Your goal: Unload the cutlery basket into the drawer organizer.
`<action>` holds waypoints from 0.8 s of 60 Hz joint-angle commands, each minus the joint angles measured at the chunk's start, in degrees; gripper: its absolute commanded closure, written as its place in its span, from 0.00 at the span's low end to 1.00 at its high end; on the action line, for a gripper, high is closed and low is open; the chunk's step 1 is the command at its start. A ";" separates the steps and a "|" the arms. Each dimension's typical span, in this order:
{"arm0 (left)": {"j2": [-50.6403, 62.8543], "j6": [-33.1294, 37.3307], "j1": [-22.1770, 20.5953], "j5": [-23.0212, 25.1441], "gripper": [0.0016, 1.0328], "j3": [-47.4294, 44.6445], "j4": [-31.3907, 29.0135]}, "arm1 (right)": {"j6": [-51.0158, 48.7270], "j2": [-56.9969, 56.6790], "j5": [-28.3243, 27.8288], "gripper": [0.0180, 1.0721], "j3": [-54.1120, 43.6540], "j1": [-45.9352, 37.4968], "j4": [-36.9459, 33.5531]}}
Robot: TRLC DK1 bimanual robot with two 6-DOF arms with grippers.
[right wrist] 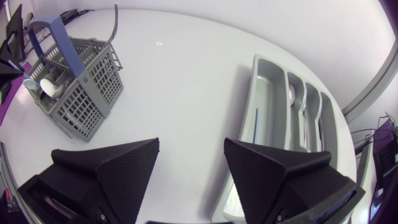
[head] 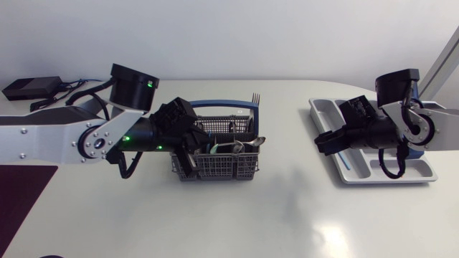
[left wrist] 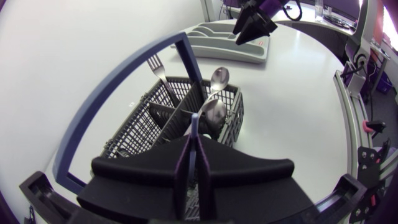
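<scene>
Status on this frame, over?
Left gripper shut on a thin blue piece in the cutlery basket. Right gripper open, empty, at the drawer organizer edge. Fork, spoons left in basket. Nothing blocking.

Spread-fingered tool point(right wrist: 191, 142) faces cutlery basket point(right wrist: 93, 93) and drawer organizer point(right wrist: 273, 99).

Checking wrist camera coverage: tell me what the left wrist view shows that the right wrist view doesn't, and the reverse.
Only the left wrist view: the left gripper closed on a thin blue handle above the basket. Only the right wrist view: the right gripper seen close up with its fingers open, and a blue-handled piece lying in the organizer. Both: the basket, its upright fork and the organizer.
</scene>
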 commanded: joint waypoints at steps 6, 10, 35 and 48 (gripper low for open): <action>-5.40 -2.62 1.77 1.58 0.97 3.73 -1.66 | 0.87 -4.14 0.22 0.28 -1.89 2.75 -2.32; -7.68 -4.29 2.65 3.69 0.97 5.31 -3.86 | 1.04 -5.90 0.14 0.28 -2.15 3.98 -3.46; -16.03 -15.36 3.53 10.64 0.97 12.96 -13.00 | 1.04 -22.95 -4.26 0.28 -3.82 15.05 -9.70; -14.10 -20.19 1.77 15.38 0.97 13.84 -14.05 | 2.27 -27.52 -6.19 0.28 -3.47 21.91 -11.99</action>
